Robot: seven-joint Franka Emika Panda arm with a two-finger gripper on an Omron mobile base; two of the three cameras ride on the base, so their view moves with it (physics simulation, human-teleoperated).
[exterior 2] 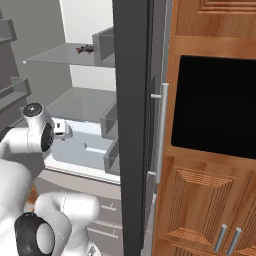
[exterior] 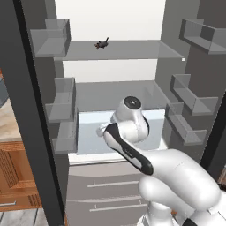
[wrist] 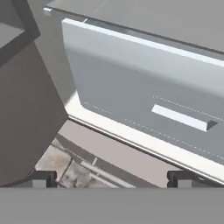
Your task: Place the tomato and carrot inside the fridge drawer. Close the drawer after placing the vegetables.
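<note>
Right, the fingers stood spread as wide as they go, nothing between them, tips low in the hand view on either side of the gap. Gripper was aimed at the flat front panel of the fridge drawer, near but not touching as far as I could tell.

The drawer was a pale translucent bin spanning the fridge's width, sitting below the lower shelf. A short raised bar on the panel, the handle, sat off to the right of the fingers' line in the hand view. In the left base view the arm's wrist blocked most of the drawer front.

Couldn't make out a tomato or carrot. A small dark item with a bit of red lay on the upper shelf; too small to identify.

Handling, as a judgement: the drawer looked like rigid plastic, light, probably sliding on rails, so it should move with a straight push or pull. Panel face looked smooth and likely slippery, so a flat push could skid. The handle bar would be the place to take hold, fingers above and below it. Clear door bins flank the opening on both sides, so little room for side swing.
</note>
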